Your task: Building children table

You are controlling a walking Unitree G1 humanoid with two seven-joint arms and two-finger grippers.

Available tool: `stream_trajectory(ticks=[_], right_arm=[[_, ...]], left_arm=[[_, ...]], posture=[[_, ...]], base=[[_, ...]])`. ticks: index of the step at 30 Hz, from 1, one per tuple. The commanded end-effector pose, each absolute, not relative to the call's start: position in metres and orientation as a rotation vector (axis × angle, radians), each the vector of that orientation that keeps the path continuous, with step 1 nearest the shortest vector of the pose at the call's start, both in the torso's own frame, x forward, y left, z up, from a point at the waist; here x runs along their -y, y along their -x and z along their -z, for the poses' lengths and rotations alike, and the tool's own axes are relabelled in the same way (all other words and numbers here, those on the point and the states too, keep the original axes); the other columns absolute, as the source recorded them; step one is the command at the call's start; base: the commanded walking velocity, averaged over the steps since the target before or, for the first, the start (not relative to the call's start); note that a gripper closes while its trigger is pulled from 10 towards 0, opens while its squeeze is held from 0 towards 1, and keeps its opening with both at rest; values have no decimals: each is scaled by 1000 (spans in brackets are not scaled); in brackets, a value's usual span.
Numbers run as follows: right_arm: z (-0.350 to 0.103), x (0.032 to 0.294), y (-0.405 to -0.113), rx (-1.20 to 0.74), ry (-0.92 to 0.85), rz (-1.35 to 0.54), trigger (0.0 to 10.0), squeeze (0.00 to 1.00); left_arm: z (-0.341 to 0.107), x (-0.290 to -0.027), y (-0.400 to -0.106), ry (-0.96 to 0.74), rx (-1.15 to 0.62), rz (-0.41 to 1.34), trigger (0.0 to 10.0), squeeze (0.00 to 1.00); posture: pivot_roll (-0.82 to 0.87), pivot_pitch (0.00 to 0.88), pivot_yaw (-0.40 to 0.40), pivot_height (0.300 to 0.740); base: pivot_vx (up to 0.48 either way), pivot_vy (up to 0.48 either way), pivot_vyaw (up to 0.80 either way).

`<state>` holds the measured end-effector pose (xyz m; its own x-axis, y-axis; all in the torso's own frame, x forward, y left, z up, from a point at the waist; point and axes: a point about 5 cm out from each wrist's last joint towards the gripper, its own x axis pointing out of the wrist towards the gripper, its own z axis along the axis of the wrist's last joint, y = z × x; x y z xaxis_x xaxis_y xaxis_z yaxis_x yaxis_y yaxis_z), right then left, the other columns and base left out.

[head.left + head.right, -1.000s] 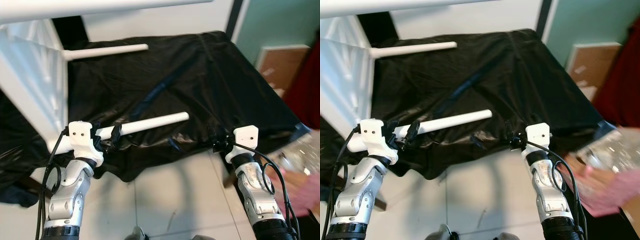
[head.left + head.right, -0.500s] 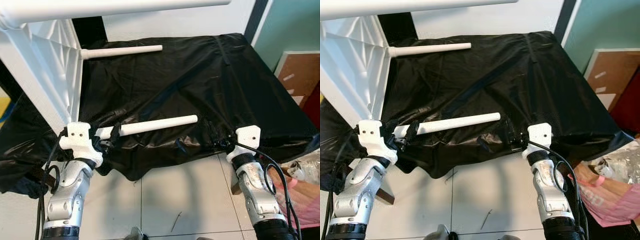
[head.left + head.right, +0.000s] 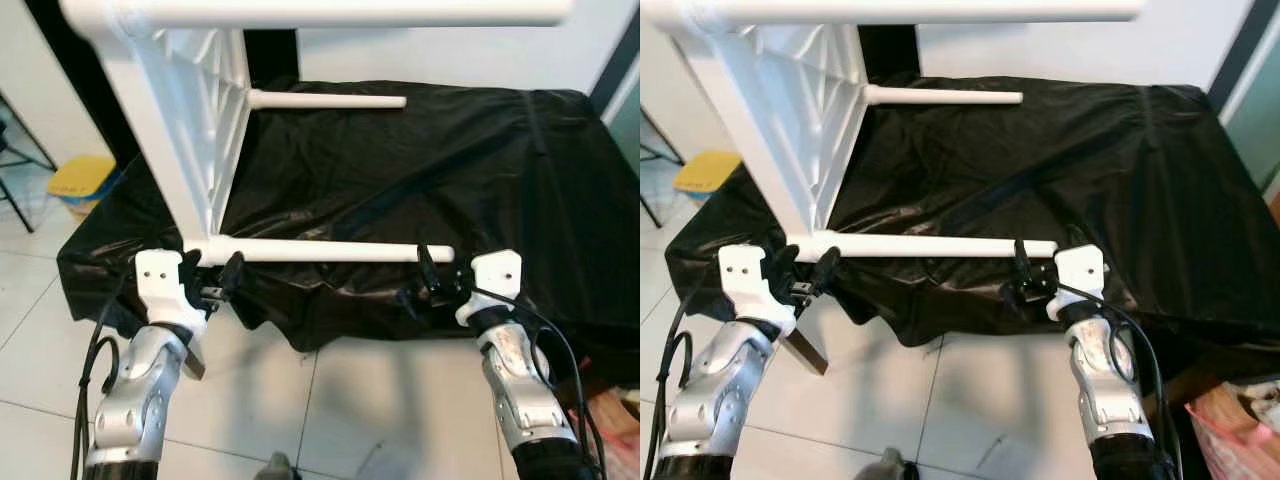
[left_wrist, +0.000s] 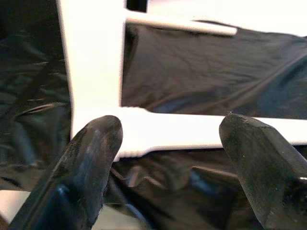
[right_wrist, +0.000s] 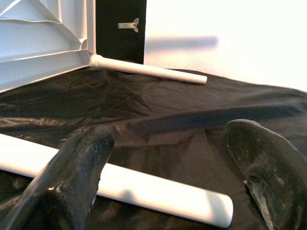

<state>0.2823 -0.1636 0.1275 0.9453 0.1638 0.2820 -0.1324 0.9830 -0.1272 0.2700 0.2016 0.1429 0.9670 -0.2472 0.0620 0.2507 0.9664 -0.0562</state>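
On the worktop (image 3: 560, 180) draped in black sheeting, the white children table (image 3: 185, 130) lies on its side. Left gripper (image 3: 212, 281) and right gripper (image 3: 437, 280), both released, flank its near leg (image 3: 330, 252) at either end.

Table leg (image 3: 330, 251) btwn grippers, prob. unobstructed
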Motion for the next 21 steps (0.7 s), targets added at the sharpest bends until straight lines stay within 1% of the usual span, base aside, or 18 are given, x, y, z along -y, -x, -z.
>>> stream_trajectory(ticks=[1,12,21], right_arm=[[-124,170,-280,282,111,-138,10000,0],[-124,171,-280,282,111,-130,10000,0],[-124,171,-281,281,112,-121,10000,0]], left_arm=[[-144,-196,-270,70,55,290,10000,0],[-144,-196,-270,74,49,285,10000,0],[-145,-198,-271,36,48,283,10000,0]], posture=[[-20,54,10,740],[-19,61,11,740],[-19,64,11,740]], base=[[0,0,0],[0,327,0],[0,0,0]])
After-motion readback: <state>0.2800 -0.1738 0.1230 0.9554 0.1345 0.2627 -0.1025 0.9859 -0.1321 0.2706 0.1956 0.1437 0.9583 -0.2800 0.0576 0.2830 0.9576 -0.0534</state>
